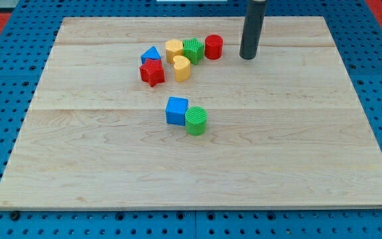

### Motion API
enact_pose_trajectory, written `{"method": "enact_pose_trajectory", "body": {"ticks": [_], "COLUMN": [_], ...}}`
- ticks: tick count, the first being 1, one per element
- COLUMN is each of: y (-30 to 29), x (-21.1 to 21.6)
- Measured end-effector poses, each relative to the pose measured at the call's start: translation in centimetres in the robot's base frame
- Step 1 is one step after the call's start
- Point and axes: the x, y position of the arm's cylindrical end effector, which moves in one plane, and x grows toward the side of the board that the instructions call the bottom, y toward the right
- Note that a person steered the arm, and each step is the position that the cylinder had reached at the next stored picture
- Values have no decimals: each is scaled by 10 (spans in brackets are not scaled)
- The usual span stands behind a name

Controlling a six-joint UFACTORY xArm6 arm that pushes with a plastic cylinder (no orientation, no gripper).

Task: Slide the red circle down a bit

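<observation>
The red circle (213, 46) stands near the view's top, at the right end of a cluster of blocks. My tip (247, 57) is on the board just to the right of it, with a small gap between them. To the red circle's left are a green star-like block (193, 50), a yellow hexagon-like block (174, 49), a yellow heart (182, 68), a blue triangle (151, 55) and a red star (152, 72).
A blue cube (176, 110) and a green cylinder (195, 121) touch each other near the board's middle. The wooden board (297, 153) lies on a blue perforated base.
</observation>
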Motion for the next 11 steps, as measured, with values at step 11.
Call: {"method": "enact_pose_trajectory", "body": {"ticks": [11], "y": [-57], "x": [-20]}}
